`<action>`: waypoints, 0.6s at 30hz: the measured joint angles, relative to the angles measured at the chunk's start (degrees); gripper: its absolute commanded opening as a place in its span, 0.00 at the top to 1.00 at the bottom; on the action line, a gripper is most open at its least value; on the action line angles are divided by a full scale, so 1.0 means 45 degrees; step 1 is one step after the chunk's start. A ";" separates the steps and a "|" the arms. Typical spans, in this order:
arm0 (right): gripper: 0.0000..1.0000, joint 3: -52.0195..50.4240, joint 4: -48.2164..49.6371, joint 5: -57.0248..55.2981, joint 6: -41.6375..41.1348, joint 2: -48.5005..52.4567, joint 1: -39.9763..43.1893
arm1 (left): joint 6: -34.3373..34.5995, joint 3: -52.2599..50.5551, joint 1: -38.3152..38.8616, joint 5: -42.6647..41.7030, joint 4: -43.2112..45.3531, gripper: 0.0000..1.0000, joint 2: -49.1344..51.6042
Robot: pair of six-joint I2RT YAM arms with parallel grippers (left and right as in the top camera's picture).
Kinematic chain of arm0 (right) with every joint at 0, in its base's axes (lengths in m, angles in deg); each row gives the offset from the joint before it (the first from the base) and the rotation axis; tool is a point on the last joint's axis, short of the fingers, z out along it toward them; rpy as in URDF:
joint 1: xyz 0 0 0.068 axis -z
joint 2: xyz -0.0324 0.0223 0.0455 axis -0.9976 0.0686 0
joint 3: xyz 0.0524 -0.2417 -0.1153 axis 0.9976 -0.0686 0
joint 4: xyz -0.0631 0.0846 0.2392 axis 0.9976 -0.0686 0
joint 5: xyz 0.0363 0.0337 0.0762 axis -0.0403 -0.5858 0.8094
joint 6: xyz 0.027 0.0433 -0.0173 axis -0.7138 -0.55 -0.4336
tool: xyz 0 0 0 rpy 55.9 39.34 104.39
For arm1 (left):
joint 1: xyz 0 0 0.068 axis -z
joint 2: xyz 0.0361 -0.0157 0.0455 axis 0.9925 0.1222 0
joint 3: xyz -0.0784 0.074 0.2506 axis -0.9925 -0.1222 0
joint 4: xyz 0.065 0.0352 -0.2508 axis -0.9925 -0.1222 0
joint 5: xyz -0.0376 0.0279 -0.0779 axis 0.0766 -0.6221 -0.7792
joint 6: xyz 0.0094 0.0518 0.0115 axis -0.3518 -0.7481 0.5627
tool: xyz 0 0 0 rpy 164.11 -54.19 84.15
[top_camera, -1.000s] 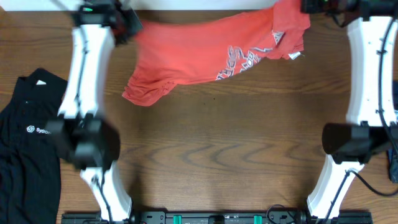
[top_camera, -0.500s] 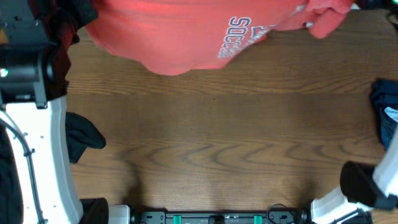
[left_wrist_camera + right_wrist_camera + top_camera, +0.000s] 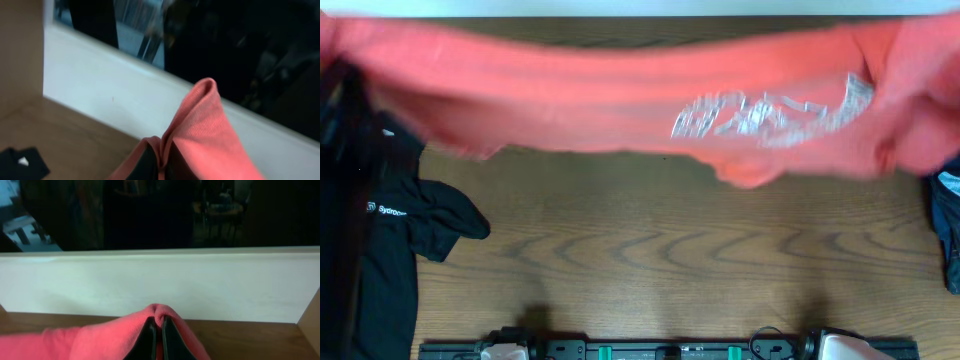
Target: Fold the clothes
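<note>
Jaws, left and right, clamp the red T-shirt [image 3: 85, 342] in wrist views, the right unseen overhead.

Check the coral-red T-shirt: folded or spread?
Spread: coral-red T-shirt stretched over the table, left gripper and right gripper each pinching an edge.

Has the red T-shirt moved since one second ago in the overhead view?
Yes. The red T-shirt now spans the whole view, one end over the black shirt, which stayed put; before, it lay bunched clear of it.

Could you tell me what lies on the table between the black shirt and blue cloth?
Bare table from black shirt to blue cloth, shown overhead.
</note>
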 measured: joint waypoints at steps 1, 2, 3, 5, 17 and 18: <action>0.99 0.0019 -0.0170 0.0010 -0.0107 -0.0151 0.0000 | -0.0024 0.0058 -0.0005 0.0024 -0.0097 0.94 -0.0369; 0.99 0.0034 -0.0325 0.0024 -0.0194 -0.0253 0.0000 | -0.0029 0.0112 -0.0005 0.0049 -0.0170 0.94 -0.0578; 0.99 0.0039 -0.0427 0.0034 -0.0272 -0.0291 0.0000 | -0.0029 0.0160 -0.0005 0.0073 -0.0223 0.94 -0.0719; 0.99 0.0058 -0.0665 0.0053 -0.0418 -0.0238 0.0000 | -0.0029 0.0233 -0.0005 0.0107 -0.0321 0.94 -0.0801; 0.99 0.0049 -0.0578 0.1175 -0.0869 0.4002 0.0000 | 0.0121 0.0151 -0.0015 -0.0146 -0.0165 0.94 0.3682; 0.99 0.0039 -0.0155 0.1336 -0.0967 0.4605 0.0000 | 0.0121 0.0136 -0.0015 -0.0199 0.0160 0.94 0.4313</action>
